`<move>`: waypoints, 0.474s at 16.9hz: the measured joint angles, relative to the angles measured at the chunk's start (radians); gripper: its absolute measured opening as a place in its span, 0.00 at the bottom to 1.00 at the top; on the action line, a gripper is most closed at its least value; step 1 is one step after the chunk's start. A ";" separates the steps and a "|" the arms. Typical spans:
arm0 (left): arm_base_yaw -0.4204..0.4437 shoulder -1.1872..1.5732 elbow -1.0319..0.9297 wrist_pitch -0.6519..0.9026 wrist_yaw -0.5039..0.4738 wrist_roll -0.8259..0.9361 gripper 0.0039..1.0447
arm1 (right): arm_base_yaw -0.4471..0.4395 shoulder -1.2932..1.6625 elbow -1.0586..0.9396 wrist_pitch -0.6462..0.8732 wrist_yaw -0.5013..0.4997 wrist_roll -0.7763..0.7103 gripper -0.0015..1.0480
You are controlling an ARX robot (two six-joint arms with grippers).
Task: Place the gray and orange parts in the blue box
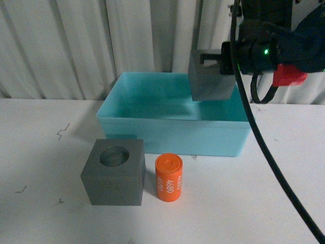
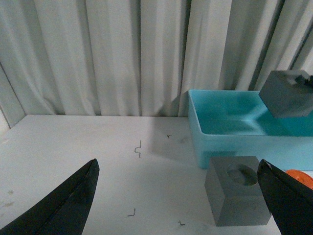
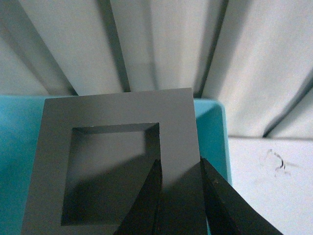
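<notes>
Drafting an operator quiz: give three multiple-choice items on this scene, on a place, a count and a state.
1. Where is the orange cylinder relative to the blue box? A inside it; B in front, on the table; C behind it.
2. Gray cubes in view: A one; B four; C two.
3. The right gripper is: A shut on the square-recess cube; B open, empty; C out of view.

1 B: it stands before the box.
2 C: the round-recess cube is on the table, the other held.
3 A: its fingers pinch the cube's wall.
</notes>
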 joint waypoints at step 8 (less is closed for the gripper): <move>0.000 0.000 0.000 0.000 0.000 0.000 0.94 | 0.013 0.045 0.021 -0.074 0.052 0.045 0.39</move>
